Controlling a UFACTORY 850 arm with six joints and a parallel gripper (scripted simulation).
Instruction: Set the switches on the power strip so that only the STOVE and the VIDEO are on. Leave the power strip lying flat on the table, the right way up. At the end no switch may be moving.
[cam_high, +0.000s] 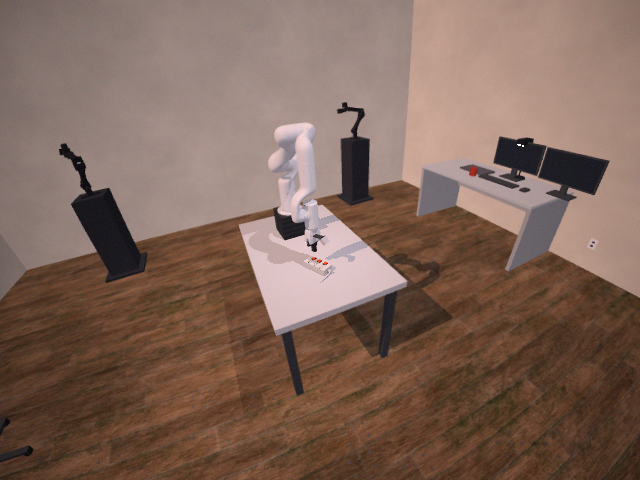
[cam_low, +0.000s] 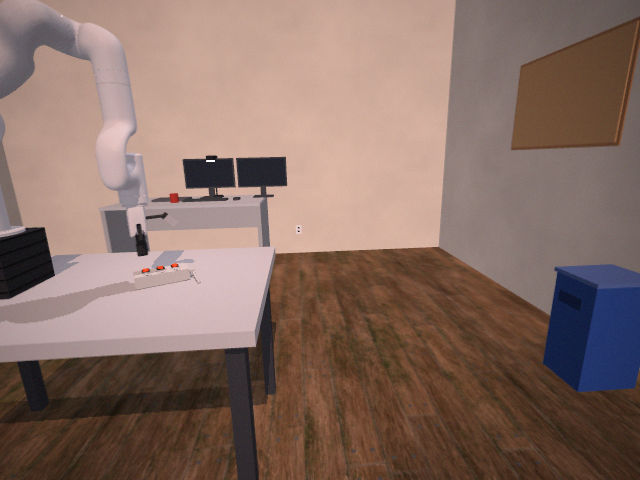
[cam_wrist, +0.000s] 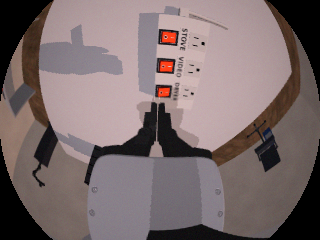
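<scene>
Power strip (cam_wrist: 175, 60) lies flat near the table's (cam_high: 310, 304) middle, and the gripper (cam_wrist: 159, 115), shut on nothing above its end, might nudge it sideways if pressing off-centre.

White arm (cam_high: 299, 160) folded at elbow, wrist pointed straight down. Gripper (cam_wrist: 159, 112) fully closed, fingertips pressed together, nothing held between them.

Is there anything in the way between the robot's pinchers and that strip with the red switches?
Nothing visible is in the way. The gripper, jaws shut and holding nothing, hangs just above the table, near the end of the power strip. Only open air shows between it and the nearest red switch.
</scene>
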